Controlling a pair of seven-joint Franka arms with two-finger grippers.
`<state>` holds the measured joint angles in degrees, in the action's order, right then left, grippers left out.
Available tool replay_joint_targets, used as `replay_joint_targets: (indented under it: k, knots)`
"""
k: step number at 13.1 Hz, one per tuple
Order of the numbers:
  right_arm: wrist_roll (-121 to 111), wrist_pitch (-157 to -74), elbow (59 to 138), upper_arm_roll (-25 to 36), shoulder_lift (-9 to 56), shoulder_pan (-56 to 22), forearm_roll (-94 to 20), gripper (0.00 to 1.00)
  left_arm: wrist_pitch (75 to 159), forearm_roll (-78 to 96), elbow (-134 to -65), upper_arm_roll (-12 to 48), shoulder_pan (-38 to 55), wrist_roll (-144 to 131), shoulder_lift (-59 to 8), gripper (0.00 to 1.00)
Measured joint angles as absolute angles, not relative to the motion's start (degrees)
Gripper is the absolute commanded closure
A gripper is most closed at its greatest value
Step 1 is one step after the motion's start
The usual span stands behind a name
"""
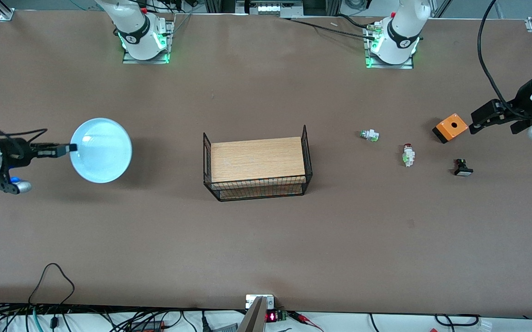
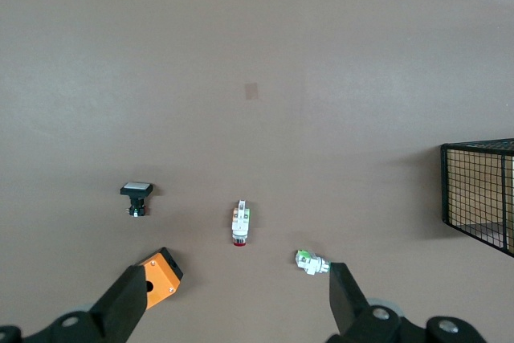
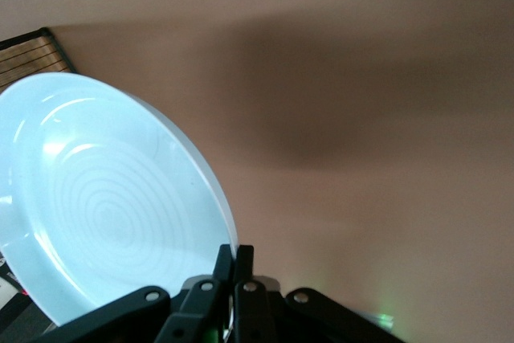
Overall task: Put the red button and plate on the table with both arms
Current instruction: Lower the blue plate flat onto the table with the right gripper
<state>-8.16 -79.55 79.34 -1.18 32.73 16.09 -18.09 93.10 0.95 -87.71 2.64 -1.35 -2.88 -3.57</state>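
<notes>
The light blue plate (image 1: 101, 150) (image 3: 104, 206) hangs above the brown table (image 1: 266, 244) toward the right arm's end, casting a shadow. My right gripper (image 1: 71, 148) (image 3: 238, 259) is shut on the plate's rim. The red button (image 1: 408, 155) (image 2: 241, 223), white with a dark red cap and a green patch, lies on the table toward the left arm's end. My left gripper (image 1: 499, 122) (image 2: 237, 303) is open and empty, high over the table beside an orange box (image 1: 450, 127) (image 2: 163, 277).
A black wire rack topped by a wooden board (image 1: 257, 162) (image 2: 482, 190) stands mid-table. Near the red button lie a white piece with a silver-green end (image 1: 369, 134) (image 2: 312, 262) and a black button with a white cap (image 1: 463, 168) (image 2: 136, 197).
</notes>
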Motion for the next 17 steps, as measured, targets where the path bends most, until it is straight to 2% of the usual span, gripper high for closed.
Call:
replay_joint_targets:
  k: [5,17]
  knots:
    - [-15.11,-85.91,79.35,-1.24,39.94,20.05,-17.8,1.0,93.1,0.95,-90.38,2.66,-1.35,-2.88,-1.79,0.0]
    - [-28.8,-105.4,79.38,-1.26,48.84,23.7,-13.13,0.99,93.1,0.95,-90.92,2.67,-1.35,-2.73,-1.15,0.0]
